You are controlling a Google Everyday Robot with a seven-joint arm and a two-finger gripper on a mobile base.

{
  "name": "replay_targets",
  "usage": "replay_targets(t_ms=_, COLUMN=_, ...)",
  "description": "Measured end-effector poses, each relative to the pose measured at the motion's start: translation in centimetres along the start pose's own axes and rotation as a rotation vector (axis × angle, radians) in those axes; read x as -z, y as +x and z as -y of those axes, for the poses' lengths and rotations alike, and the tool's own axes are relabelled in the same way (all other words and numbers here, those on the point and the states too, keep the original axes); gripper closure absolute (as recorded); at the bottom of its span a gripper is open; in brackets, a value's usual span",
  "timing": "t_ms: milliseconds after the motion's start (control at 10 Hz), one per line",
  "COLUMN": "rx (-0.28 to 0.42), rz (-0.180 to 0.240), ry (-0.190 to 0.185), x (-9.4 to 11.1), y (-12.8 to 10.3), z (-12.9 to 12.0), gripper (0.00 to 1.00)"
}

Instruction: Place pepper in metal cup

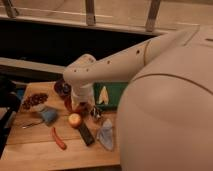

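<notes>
The slim red-orange pepper (59,138) lies on the wooden table (35,150), near its front left. The small shiny metal cup (96,114) stands upright near the table's middle, to the right of the pepper and further back. My gripper (83,107) hangs below the white wrist, over the orange-red bowl (71,106) and just left of the cup. It is well back and to the right of the pepper. Nothing shows in it.
A round yellow-orange fruit (75,119) sits beside a dark bar (86,134) and a pale blue cloth (106,135). A blue sponge (49,115), dark red berries (35,100), a maroon bowl (62,87) and a green tray (114,95) stand around. My white body fills the right.
</notes>
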Motion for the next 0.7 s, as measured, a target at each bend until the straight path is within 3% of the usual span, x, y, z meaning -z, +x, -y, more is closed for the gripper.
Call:
replay_targets(t_ms=400, rx=0.148, rz=0.039, ry=-0.058, x=0.9, y=-2.3, z=-7.0, gripper=0.35)
replay_targets(t_ms=700, rx=0.298, rz=0.048, ry=-0.097, x=1.3, y=-1.5, z=-12.1, gripper=0.35)
